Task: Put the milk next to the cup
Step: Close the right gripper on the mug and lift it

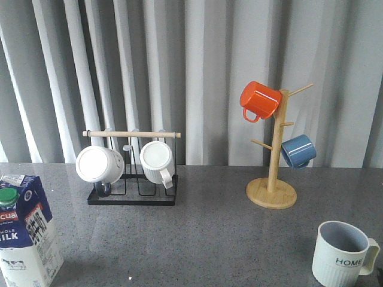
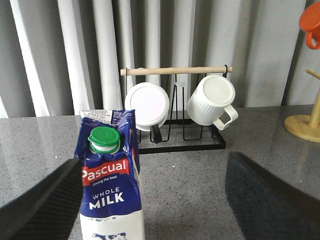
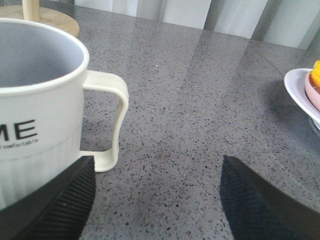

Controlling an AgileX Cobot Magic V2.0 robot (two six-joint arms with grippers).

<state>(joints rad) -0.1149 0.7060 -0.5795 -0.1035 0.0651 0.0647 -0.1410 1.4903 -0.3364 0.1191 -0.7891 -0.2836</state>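
The tall blue and white gable-top milk carton (image 1: 25,230), with a green round cap and red "Pascual" label, stands upright at the near left corner of the grey speckled desk (image 1: 203,239). The pale ribbed ceramic cup (image 1: 342,254) lettered "HOME", grey-blue inside, stands at the near right corner, well apart from the carton, its handle turned to the right.

In the left wrist view the left tool (image 2: 150,200) is spread wide, 1 dark finger (image 2: 42,205) on either side of the carton without touching it. In the right wrist view the right tool (image 3: 155,200) is also spread wide, with 1 finger (image 3: 55,205) just before the cup's base and handle.

Behind, a black wire rack with a wooden rod (image 1: 131,179) holds 2 white mugs (image 1: 99,164). To its right, a wooden mug tree (image 1: 272,179) carries an orange enamel mug (image 1: 259,100) and a blue one (image 1: 298,150). A white dish rim (image 3: 300,95) shows at the right wrist view's edge.
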